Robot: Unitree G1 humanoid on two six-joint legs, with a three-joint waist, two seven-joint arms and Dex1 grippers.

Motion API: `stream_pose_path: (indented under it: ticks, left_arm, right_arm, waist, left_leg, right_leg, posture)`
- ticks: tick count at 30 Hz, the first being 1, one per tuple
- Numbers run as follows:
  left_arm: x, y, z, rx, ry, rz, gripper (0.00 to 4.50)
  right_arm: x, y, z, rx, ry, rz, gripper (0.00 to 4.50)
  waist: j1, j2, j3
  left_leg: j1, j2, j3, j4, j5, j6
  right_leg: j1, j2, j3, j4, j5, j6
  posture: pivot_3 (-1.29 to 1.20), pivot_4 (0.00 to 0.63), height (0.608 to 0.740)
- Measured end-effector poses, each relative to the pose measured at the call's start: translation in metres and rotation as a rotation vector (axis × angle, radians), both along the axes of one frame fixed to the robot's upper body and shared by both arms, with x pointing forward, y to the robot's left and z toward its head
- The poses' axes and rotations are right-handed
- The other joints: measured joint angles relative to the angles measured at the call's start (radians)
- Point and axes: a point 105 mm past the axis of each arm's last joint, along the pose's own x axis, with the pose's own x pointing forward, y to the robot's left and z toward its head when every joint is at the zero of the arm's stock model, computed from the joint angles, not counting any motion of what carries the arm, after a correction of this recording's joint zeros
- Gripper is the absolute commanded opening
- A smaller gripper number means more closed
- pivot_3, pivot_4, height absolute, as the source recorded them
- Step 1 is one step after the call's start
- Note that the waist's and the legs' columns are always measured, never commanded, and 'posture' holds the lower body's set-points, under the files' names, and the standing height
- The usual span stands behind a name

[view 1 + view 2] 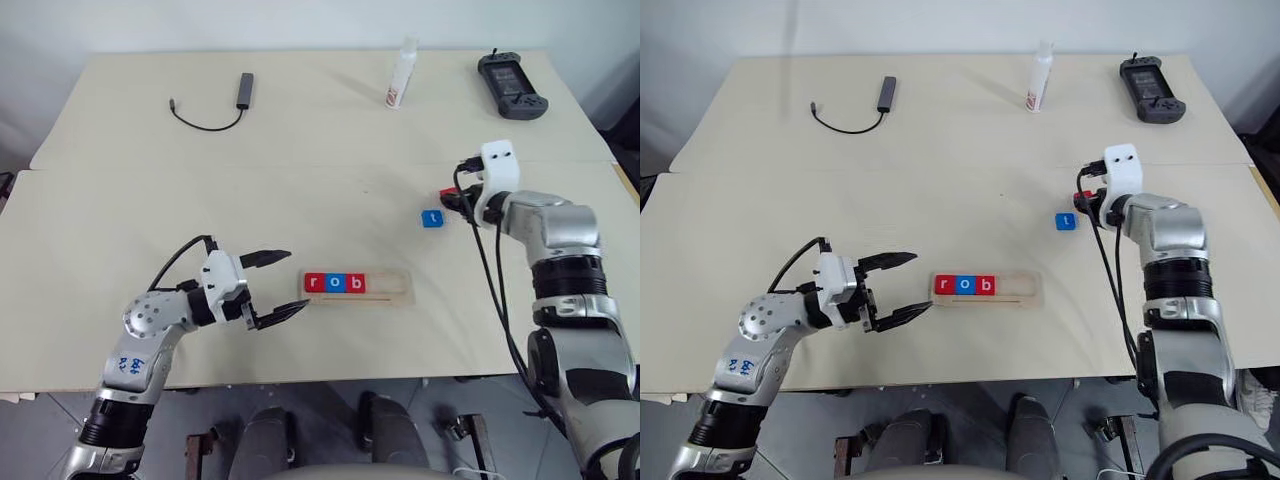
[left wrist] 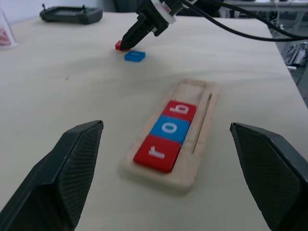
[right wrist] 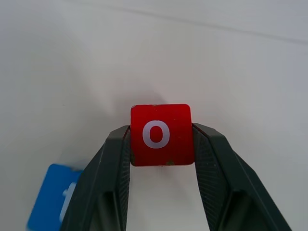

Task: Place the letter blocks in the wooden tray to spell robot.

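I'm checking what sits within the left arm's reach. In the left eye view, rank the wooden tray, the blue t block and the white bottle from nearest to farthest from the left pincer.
1. The wooden tray, just beside the left pincer, toward the robot's right.
2. The blue t block, farther right, by the right pincer.
3. The white bottle, at the table's far edge.

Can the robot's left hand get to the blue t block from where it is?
Probably not easily. The left hand sits open beside the near end of the wooden tray, while the blue t block lies well past the tray's other end, next to the right hand.
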Motion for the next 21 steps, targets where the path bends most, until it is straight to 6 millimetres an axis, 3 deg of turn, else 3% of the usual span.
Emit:
stream_pose_path:
  ticks: [4,10,13,18,21]
  left_arm:
    - [0.002,-0.008,-0.003,-0.007,0.014,-0.047,4.50]
    - [0.005,-0.012,-0.009,-0.004,0.039,-0.089,4.50]
    - [0.005,-0.015,-0.009,0.001,0.039,-0.116,4.50]
    - [0.006,-0.014,-0.012,0.008,0.049,-0.132,4.50]
    - [0.007,-0.013,-0.012,0.009,0.049,-0.134,4.50]
  right_arm:
    - [-0.033,-0.005,0.009,0.001,-0.011,-0.014,1.53]
    - [-0.096,0.003,-0.023,0.018,0.093,-0.057,1.53]
    - [-0.114,0.009,-0.028,0.060,0.085,-0.092,1.53]
    - [-0.138,0.018,-0.057,0.142,0.158,-0.168,1.53]
    - [-0.140,0.020,-0.055,0.147,0.146,-0.173,2.47]
  waist:
    - [0.005,0.000,0.000]
    - [0.020,0.000,0.000]
    - [0.024,0.000,0.000]
    - [0.023,0.000,0.000]
    - [0.023,0.000,0.000]
  left_leg:
    - [0.000,0.000,-0.001,-0.001,0.000,0.000]
    - [0.000,0.000,0.001,0.001,0.000,0.000]
    - [0.001,0.000,0.000,0.001,0.000,0.000]
    - [0.001,0.000,0.001,0.001,0.000,0.000]
    - [0.001,0.000,0.000,0.001,0.000,0.000]
  right_leg:
    - [0.000,0.000,-0.001,0.000,0.000,0.000]
    - [0.000,0.000,0.000,0.000,0.000,0.000]
    - [0.000,0.000,0.000,0.001,0.000,0.000]
    - [0.000,0.000,0.000,0.001,0.000,0.000]
    - [0.000,0.000,0.000,0.001,0.000,0.000]
  posture:
    - [0.00,0.150,0.740]
    - [0.00,0.150,0.740]
    - [0.00,0.150,0.740]
    - [0.00,0.150,0.740]
    - [0.00,0.150,0.740]
